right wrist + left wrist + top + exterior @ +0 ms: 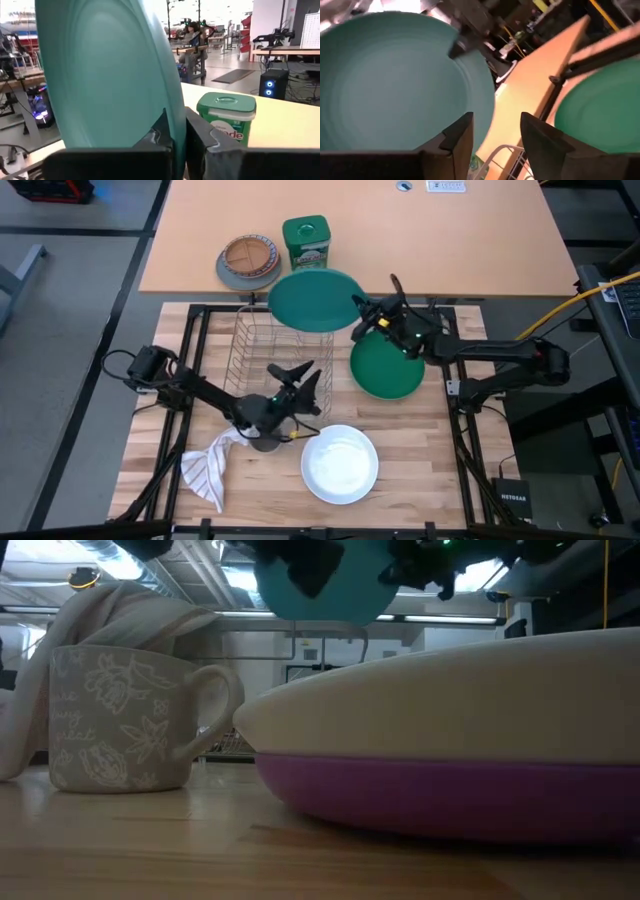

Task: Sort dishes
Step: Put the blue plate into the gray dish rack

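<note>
My right gripper [362, 310] is shut on a teal plate [314, 299], held in the air over the far end of a wire dish rack [262, 345]. The plate also shows in the left wrist view [395, 80] and the low view [320, 585]. A darker green plate [386, 368] lies flat on the table to the right of the rack. A white plate [340, 464] rests on a smaller purple plate [450, 790] near the front edge. My left gripper [303, 376] is open and empty by the rack's near right corner, pointing toward the teal plate. My right gripper pinches the teal plate's rim [176, 120] between its two fingers, one finger on each face, at the plate's right edge [356, 302]. The fingers come roughly level from the table's right. The plate is lifted clear and tilted, above the rack.
A patterned mug [120, 720] and a striped towel [208, 468] sit at the front left under my left arm. On the far table stand a tan and grey divided plate [248, 260] and a green canister [306, 242].
</note>
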`<act>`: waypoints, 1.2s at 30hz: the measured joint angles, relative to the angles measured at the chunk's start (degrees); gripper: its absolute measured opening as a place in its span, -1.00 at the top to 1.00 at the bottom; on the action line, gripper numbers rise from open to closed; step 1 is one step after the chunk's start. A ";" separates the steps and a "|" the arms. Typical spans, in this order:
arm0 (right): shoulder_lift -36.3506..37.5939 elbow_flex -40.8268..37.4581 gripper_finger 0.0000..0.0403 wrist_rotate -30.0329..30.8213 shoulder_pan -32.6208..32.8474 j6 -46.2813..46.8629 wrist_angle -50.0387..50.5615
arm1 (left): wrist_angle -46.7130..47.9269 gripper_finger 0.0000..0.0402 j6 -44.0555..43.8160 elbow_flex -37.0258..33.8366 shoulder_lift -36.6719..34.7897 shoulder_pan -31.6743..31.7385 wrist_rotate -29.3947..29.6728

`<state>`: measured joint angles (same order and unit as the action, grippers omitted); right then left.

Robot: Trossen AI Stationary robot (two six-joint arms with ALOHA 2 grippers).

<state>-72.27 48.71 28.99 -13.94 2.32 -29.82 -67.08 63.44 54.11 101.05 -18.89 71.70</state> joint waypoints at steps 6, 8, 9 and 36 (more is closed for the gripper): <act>-8.63 4.52 0.91 0.01 -0.45 -4.12 0.13 | -3.19 0.24 2.68 0.00 -4.57 -2.28 8.67; -11.36 6.67 0.91 0.10 -0.36 -5.73 0.09 | -2.96 0.24 1.41 0.00 -6.76 -3.07 10.41; -12.73 7.68 0.91 0.07 -0.36 -6.71 0.56 | -3.01 0.24 0.97 0.00 -7.92 -3.57 10.61; -29.25 19.98 0.91 8.11 -0.38 -24.69 3.92 | 12.42 0.24 -0.35 -0.04 -30.53 -14.15 10.66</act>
<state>-101.52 68.69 37.09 -14.33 -22.36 -25.90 -54.65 63.09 54.06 70.52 -33.04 82.36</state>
